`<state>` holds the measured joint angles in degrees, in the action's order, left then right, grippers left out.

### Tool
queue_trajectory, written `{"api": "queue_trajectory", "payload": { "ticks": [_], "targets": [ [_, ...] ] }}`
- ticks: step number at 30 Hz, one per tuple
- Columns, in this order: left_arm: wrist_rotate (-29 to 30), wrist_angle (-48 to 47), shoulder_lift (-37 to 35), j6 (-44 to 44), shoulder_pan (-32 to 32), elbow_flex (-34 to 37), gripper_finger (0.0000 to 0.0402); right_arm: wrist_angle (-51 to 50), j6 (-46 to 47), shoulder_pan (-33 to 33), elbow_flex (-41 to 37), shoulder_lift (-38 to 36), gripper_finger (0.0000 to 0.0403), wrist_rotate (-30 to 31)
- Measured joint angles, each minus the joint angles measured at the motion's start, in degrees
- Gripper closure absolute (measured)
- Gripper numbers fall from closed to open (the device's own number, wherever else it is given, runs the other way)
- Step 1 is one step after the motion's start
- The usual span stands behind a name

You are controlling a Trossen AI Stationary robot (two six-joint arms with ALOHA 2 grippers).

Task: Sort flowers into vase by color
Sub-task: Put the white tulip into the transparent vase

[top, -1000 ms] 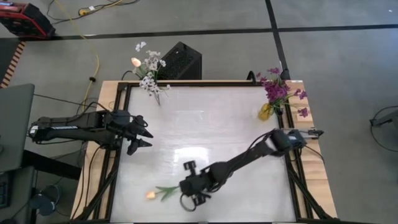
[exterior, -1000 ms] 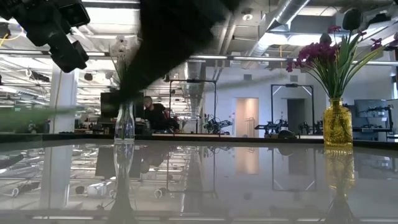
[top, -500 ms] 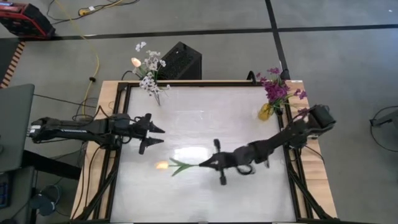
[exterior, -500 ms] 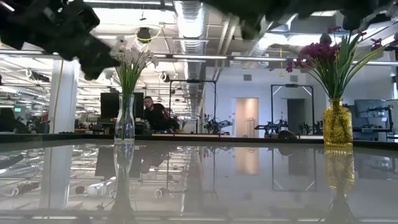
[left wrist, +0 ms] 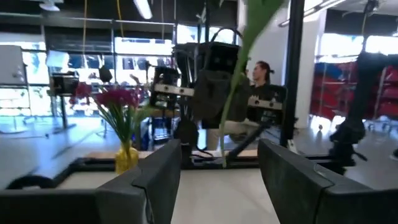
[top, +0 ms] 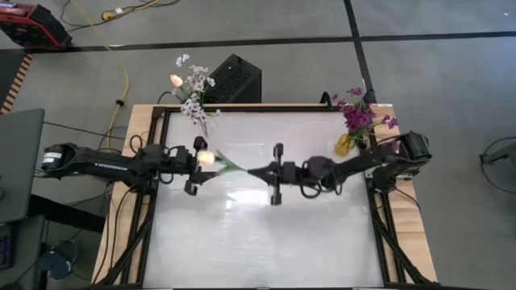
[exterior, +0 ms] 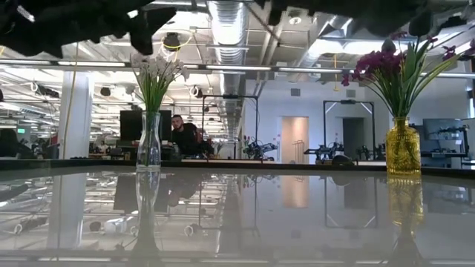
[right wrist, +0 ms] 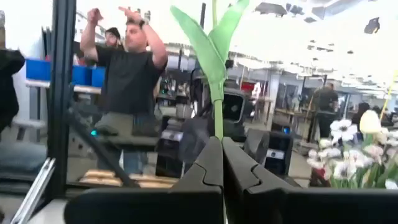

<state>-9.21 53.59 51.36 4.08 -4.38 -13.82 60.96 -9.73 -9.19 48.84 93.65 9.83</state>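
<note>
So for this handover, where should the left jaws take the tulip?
On the bare green stem between the peach tulip bud and the leaves, approaching from the left arm's side. The right gripper pinches the stem's far end, so that stretch is free and slim; the open left gripper already brackets it.

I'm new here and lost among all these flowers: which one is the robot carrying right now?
Look above the middle of the white table, between the two dark arms. The right gripper pinches a green stem; its peach tulip bud reaches the open left gripper. It alone stands in no vase.
</note>
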Motion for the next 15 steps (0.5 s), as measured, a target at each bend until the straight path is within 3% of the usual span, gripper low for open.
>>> {"api": "queue_trajectory", "payload": {
  "ticks": [8,15],
  "targets": [
    [3.68,-0.05,9.72,-6.75,-0.12,-8.39,0.0200,0.62,0.85,6.54,3.43,2.54,0.0386,-9.27],
    [3.56,-0.28,13.44,-11.20,-0.55,-13.68,0.0200,0.89,-0.67,9.99,3.50,3.16,0.0387,-10.40]
  ]
}}
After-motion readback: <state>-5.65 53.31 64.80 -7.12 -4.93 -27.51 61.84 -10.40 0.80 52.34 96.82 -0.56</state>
